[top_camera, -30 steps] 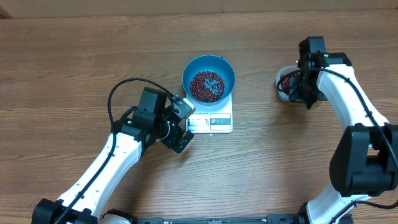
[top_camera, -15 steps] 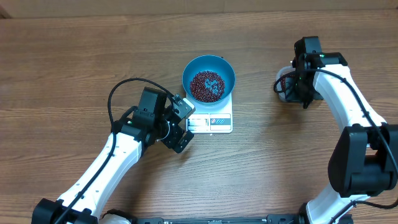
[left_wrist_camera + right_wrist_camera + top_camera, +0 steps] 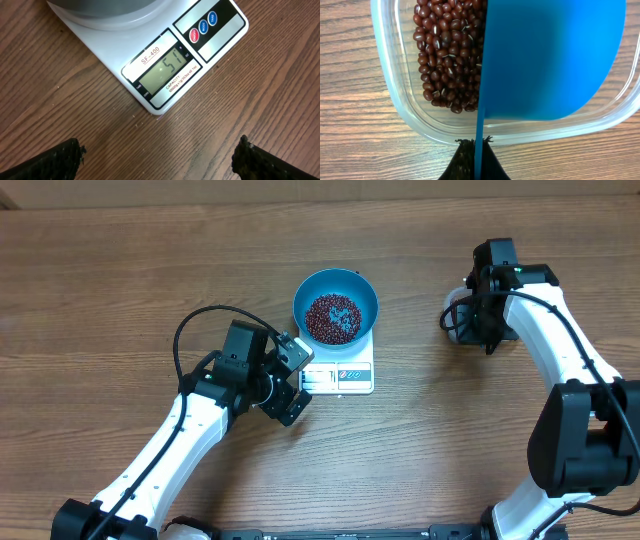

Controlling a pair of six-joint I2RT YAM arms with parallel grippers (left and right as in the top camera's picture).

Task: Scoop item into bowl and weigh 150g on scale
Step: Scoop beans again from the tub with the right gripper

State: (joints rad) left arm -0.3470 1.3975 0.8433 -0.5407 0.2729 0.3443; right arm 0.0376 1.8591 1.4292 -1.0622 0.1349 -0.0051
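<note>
The blue bowl (image 3: 366, 298) stands on the white scale (image 3: 340, 376) with a heap of dark red-brown beans (image 3: 332, 318) inside. My left gripper (image 3: 299, 379) is open just left of the scale's front edge and holds nothing. In the left wrist view its fingers (image 3: 52, 160) flank bare wood in front of the lit scale (image 3: 165, 70) display. My right gripper (image 3: 479, 161) is shut on the thin handle of a blue scoop (image 3: 555, 55). The scoop hangs over a clear tub (image 3: 400, 92) that holds more beans (image 3: 447, 55).
The clear tub (image 3: 456, 317) sits at the right, largely hidden under the right gripper (image 3: 480, 315). The left arm's black cable (image 3: 195, 325) loops over the table left of the bowl. Bare wood lies between scale and tub.
The right gripper with the scoop has shifted slightly left over the tub. The left arm, bowl and scale have not moved.
</note>
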